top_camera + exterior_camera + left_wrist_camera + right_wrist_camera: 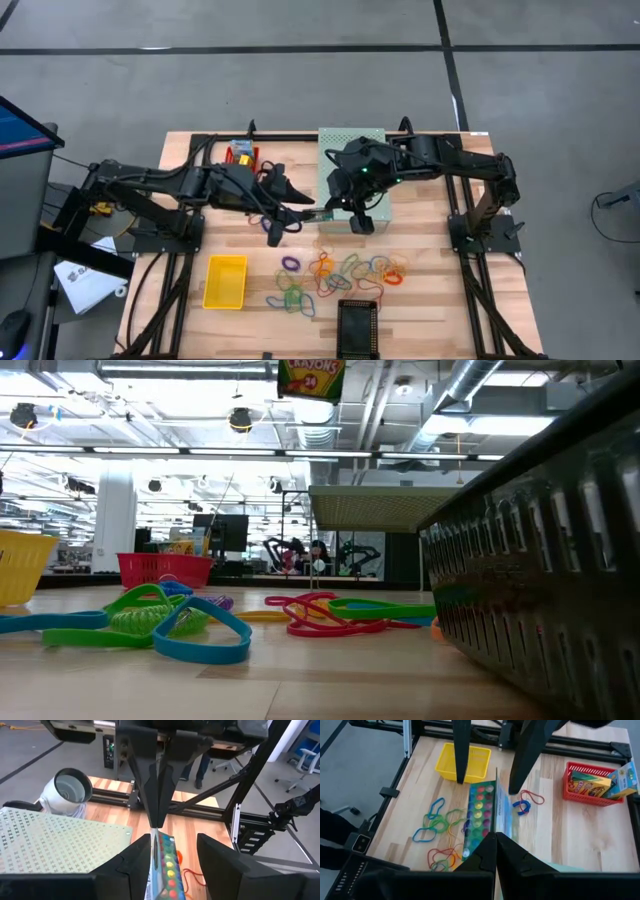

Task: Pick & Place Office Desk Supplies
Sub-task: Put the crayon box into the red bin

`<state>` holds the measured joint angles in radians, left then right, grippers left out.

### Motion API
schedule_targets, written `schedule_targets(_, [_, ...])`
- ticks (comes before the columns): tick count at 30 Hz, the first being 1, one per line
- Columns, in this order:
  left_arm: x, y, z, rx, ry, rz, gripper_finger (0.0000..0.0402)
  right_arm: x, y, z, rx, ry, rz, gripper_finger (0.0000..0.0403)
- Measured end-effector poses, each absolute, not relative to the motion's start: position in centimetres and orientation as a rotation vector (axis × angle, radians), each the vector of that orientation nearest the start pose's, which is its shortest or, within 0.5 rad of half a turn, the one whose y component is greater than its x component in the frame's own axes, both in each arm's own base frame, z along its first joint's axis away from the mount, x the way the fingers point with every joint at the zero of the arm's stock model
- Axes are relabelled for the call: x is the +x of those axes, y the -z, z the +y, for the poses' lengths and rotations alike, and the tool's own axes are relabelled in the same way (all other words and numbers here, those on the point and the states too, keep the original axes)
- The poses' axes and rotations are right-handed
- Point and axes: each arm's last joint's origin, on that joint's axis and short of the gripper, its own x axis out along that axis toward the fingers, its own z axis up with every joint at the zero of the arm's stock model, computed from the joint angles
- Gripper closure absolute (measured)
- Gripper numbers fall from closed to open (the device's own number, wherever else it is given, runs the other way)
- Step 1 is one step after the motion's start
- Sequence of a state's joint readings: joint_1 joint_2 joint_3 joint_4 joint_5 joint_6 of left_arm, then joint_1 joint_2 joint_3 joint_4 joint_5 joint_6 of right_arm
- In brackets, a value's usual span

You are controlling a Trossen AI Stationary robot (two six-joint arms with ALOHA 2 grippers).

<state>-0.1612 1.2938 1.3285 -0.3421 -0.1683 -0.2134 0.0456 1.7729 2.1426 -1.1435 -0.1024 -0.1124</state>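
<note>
A flat crayon box, with rows of coloured dots on one face, hangs in the air over the table's middle. The low view shows its yellow-and-green end at the top. My right gripper is shut on the box's near end. My left gripper is open, one finger and the other standing on either side of the box's other end. Rubber bands in several colours lie on the wood below. My right gripper pinches the box's thin end edge between its two shut fingers, coming from the table's right side and slanting down. The box is lifted clear of the table and stands on edge, reaching away from the fingers toward the left gripper. My left gripper has one finger close against the pale face; whether it touches, I cannot tell, and bare wood shows between the box and the other finger.
A red basket with more crayon boxes stands at the far left. A yellow basket sits at the near left. A pale green perforated box lies at the far middle, and a black perforated tray at the near edge.
</note>
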Motion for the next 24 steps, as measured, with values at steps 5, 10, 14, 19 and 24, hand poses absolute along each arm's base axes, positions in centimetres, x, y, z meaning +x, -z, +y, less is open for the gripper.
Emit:
schedule_targets(5, [28.3,-39.1,-4.1,-0.16,-0.044,0.334,0.0247,34.9,-44.0,2.0,-0.089,-0.182,0.756,0.0403])
schedule_targets(10, [28.7,-38.7,-4.2,-0.159,-0.049,0.351,0.0247,34.9,-44.0,2.1,-0.087,-0.178,0.758,0.0403])
schedule_targets(14, [28.7,-38.7,-4.1,-0.159,-0.055,0.348,0.0257,34.9,-44.0,2.1,-0.078,-0.175,0.76,0.0403])
schedule_targets(19, [28.7,-38.7,-4.1,-0.181,-0.059,0.348,0.0291,34.9,-44.0,2.1,-0.077,-0.174,0.759,0.0403])
schedule_targets(24, [28.6,-38.5,-4.1,-0.178,-0.062,0.37,0.0333,34.9,-44.0,2.1,-0.077,-0.173,0.756,0.0403])
